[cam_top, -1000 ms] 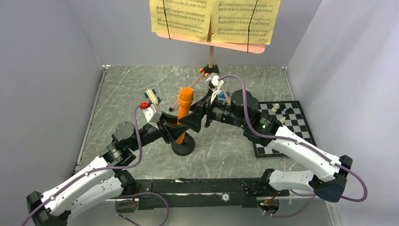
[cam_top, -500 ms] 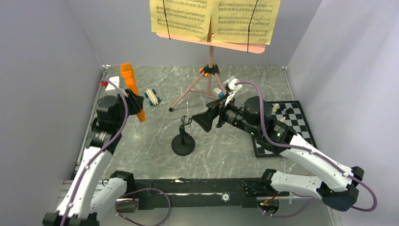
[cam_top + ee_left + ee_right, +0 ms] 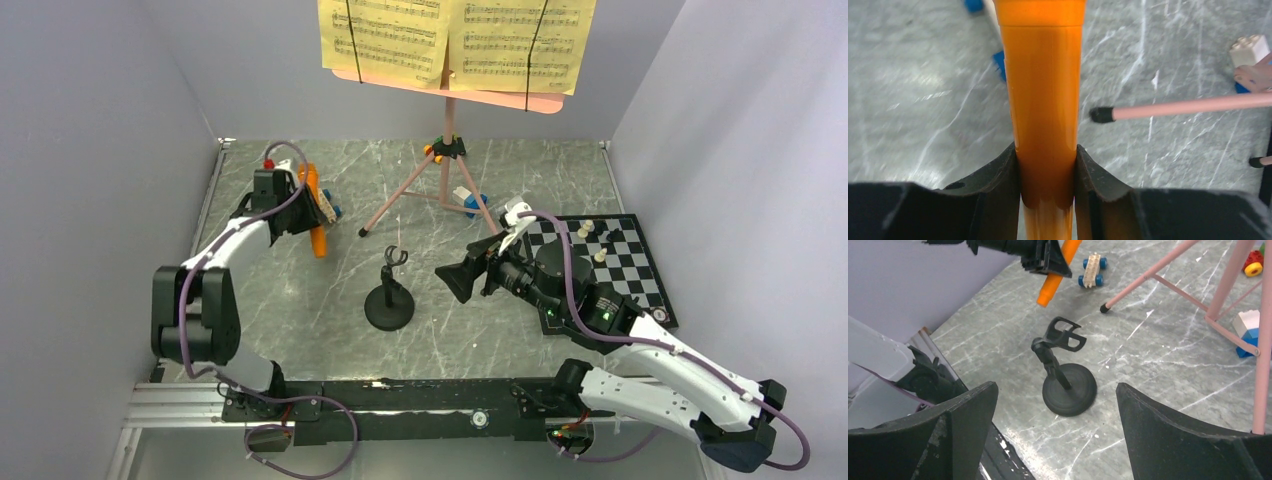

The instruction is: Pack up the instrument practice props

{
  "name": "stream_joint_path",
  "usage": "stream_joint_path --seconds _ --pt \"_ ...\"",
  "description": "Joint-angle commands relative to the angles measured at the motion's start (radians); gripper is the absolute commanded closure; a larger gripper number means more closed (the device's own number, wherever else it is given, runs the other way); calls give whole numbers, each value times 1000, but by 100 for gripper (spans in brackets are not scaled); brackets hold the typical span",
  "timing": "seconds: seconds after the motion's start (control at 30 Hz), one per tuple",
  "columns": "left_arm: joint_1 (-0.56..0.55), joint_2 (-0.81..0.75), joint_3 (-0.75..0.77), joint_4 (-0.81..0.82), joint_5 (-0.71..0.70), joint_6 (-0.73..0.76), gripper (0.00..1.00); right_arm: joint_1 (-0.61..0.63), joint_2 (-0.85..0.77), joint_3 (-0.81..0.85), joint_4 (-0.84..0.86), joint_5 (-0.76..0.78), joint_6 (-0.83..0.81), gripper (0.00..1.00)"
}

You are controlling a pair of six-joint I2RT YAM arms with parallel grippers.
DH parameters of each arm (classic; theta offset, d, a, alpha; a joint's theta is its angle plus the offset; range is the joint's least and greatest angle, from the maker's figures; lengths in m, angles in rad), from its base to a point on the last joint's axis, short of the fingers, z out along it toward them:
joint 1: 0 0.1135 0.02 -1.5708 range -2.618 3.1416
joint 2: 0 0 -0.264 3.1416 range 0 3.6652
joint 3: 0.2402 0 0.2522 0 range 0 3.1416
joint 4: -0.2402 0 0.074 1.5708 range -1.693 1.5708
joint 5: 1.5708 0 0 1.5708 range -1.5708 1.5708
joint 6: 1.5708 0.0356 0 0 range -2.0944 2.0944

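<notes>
The orange microphone hangs above the table at the left, and my left gripper is shut on its body, with a black finger pressed against each side. The small black mic stand stands upright mid-table, its clip empty. My right gripper hovers open to the right of it, apart from it. The pink music stand rises at the back on tripod legs, with yellow sheet-music pages strapped to its tray.
A chessboard with pieces lies at the right, under my right arm. Blue-and-white toy blocks sit near the microphone and by a tripod leg. One pink tripod leg reaches toward the left gripper. Grey walls enclose three sides.
My left arm has carried the microphone off the stand to the far left. The right gripper opened wide and drew back to the right of the stand.
</notes>
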Motion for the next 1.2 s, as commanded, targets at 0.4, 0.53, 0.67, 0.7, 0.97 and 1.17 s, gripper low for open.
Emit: stream_joint_path --seconds 0.4,0.53,0.67,0.7,0.97,1.17 --pt "-86 455 361 76 87 -23 100 -6 17 -11 3 43 -2 7" --pt "-84 513 426 19 50 -16 100 -11 30 -3 -4 61 -8 7" --pt "-69 545 489 -48 -5 -4 100 -17 43 2 -7 67 -7 7" --pt "-60 550 498 -67 -19 -4 100 -18 44 1 -6 69 -8 8" --pt "-1 597 564 -213 -96 20 100 -34 54 -7 1 76 -16 7" --pt "11 615 615 -265 -163 38 100 -36 48 -5 -8 77 -18 7"
